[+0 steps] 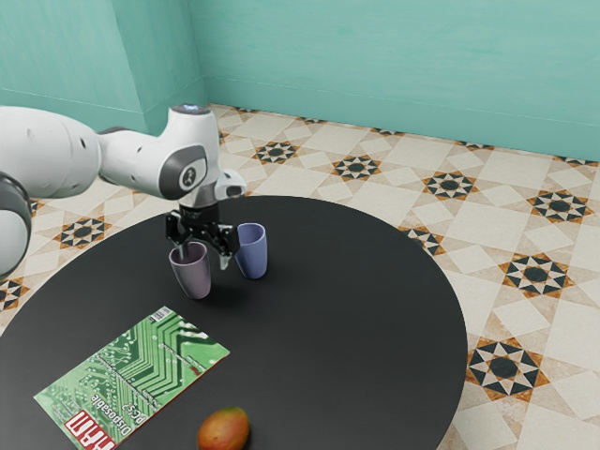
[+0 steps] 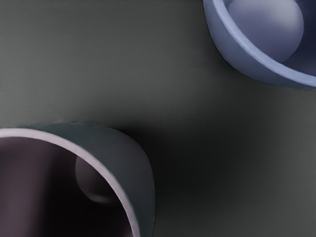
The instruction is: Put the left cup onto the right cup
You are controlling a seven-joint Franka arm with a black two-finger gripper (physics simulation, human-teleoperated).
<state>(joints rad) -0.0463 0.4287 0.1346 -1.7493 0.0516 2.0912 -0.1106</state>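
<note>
Two cups stand upright on the round black table [image 1: 356, 319]. The left cup [image 1: 191, 270] is grey-purple; its rim and inside loom close under my hand in the wrist view [image 2: 74, 163]. The right cup [image 1: 251, 249] is blue and stands just beside it, a little farther back, with its open mouth facing up in the wrist view [image 2: 266, 34]. My gripper [image 1: 201, 251] hangs at the left cup's rim, pointing down, open, with its fingers spread wide. One fingertip [image 1: 226, 255] sits in the gap between the two cups.
A green circuit-board magazine [image 1: 131, 375] lies flat near the table's front at the exterior view's left. A mango [image 1: 223, 429] rests at the front edge. The table's right half is bare black surface, with patterned tile floor beyond it.
</note>
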